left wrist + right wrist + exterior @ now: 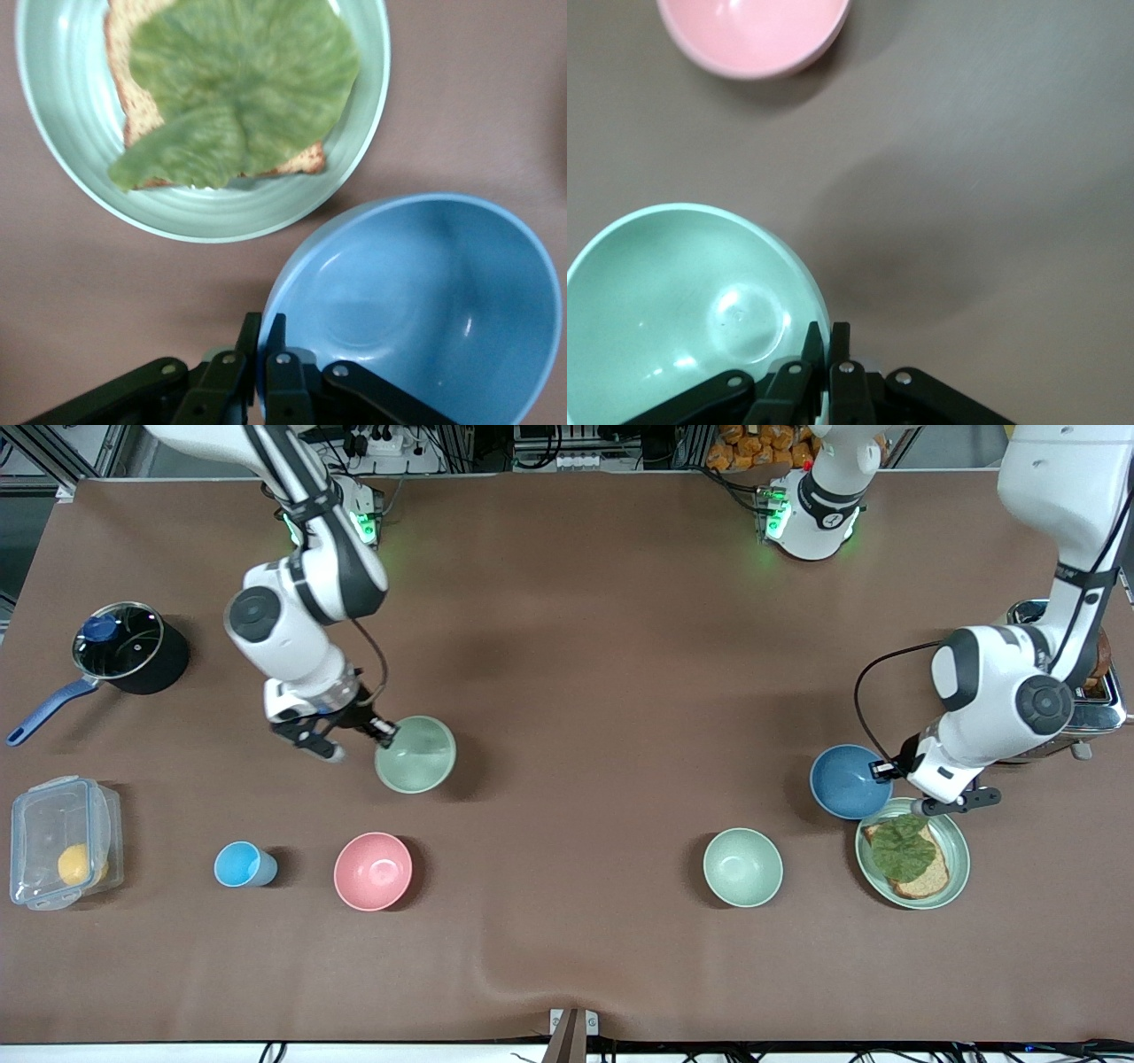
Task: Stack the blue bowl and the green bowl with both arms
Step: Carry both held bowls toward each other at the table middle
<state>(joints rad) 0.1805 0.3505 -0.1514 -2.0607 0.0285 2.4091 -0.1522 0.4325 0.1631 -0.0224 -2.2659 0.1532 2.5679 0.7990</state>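
Observation:
The blue bowl [846, 784] is beside the toast plate at the left arm's end of the table. My left gripper [883, 769] is shut on its rim, one finger inside and one outside; the left wrist view shows the gripper [263, 323] and the bowl [425, 301] tilted. A green bowl [416, 755] is at the right arm's end. My right gripper [387, 732] is shut on its rim, as the right wrist view also shows for gripper [827, 332] and bowl [664, 301]. A second green bowl [742, 866] stands untouched, nearer the front camera than the blue bowl.
The pale green plate [959, 846] with toast and lettuce is close to the blue bowl's side, also in the left wrist view [62, 115]. A pink bowl [373, 871] and light-blue cup [241, 864] lie nearer the camera than the held green bowl. A pot [128, 646], plastic container [58, 853] and toaster [1099, 691] stand at the table's ends.

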